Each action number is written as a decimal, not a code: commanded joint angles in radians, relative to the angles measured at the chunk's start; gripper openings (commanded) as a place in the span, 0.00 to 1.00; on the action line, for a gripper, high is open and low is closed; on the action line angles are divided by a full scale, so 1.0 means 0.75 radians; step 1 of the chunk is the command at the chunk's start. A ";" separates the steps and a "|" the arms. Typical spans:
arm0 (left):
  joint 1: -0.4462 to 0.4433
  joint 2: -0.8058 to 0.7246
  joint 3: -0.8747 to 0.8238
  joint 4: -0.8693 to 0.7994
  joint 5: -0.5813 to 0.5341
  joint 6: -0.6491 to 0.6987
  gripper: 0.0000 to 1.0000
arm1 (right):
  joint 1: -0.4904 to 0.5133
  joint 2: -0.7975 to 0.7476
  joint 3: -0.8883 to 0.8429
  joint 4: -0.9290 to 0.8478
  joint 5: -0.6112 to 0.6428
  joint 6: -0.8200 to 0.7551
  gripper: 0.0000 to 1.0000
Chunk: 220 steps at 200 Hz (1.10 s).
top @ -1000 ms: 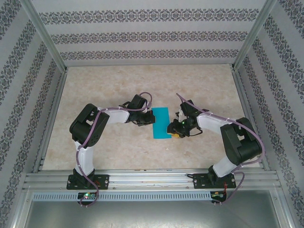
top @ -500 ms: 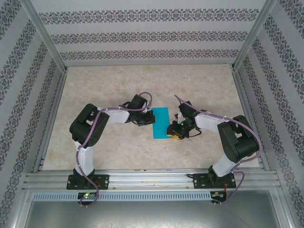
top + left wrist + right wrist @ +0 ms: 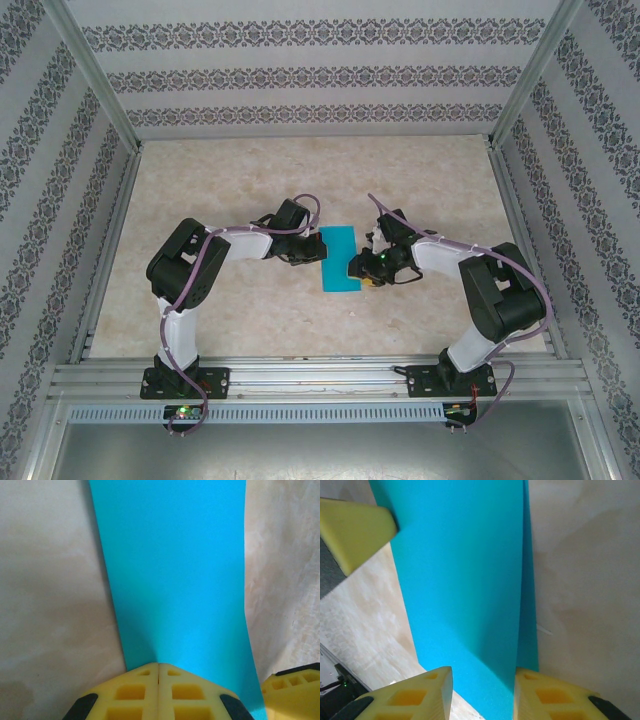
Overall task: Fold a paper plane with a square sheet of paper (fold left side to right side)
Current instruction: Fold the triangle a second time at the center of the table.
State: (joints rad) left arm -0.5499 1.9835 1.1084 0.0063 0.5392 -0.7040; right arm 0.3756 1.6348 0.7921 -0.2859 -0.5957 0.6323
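The square sheet of paper (image 3: 339, 257) lies on the table folded into a tall turquoise rectangle. In the right wrist view the sheet (image 3: 465, 580) has its top layer ending a little short of the lower one along the right side. My left gripper (image 3: 316, 251) is shut, and its tips (image 3: 158, 666) rest on the sheet (image 3: 175, 570) at its left edge. My right gripper (image 3: 358, 272) is open at the lower right edge, and the sheet's edge lies between its jaws (image 3: 482, 680). The paper plane is out of view.
The beige marbled tabletop (image 3: 300, 180) is framed by metal rails (image 3: 320, 378) at the front and by patterned walls. The right gripper's yellow finger (image 3: 295, 690) shows at the sheet's corner in the left wrist view. The left gripper's finger (image 3: 355, 535) shows in the right wrist view.
My right gripper has edged slightly left and away from the front, further onto the sheet's right edge. The left arm and the sheet have stayed put.
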 commanded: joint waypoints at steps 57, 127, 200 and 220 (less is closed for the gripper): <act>-0.022 0.012 -0.044 -0.057 -0.019 0.045 0.04 | -0.063 0.127 0.133 0.111 -0.060 -0.036 0.35; -0.022 0.004 -0.046 -0.042 -0.015 0.045 0.05 | -0.110 0.237 0.211 0.132 -0.085 -0.076 0.29; -0.023 -0.140 -0.042 -0.064 -0.048 0.074 0.25 | -0.122 0.217 0.228 0.049 -0.110 -0.055 0.05; -0.043 -0.270 -0.103 -0.095 -0.106 0.129 0.33 | -0.122 0.195 0.243 -0.021 -0.125 -0.027 0.04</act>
State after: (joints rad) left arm -0.5575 1.9095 1.0752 -0.0082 0.5159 -0.6655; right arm 0.2962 1.8130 0.9428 -0.2264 -0.6575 0.5980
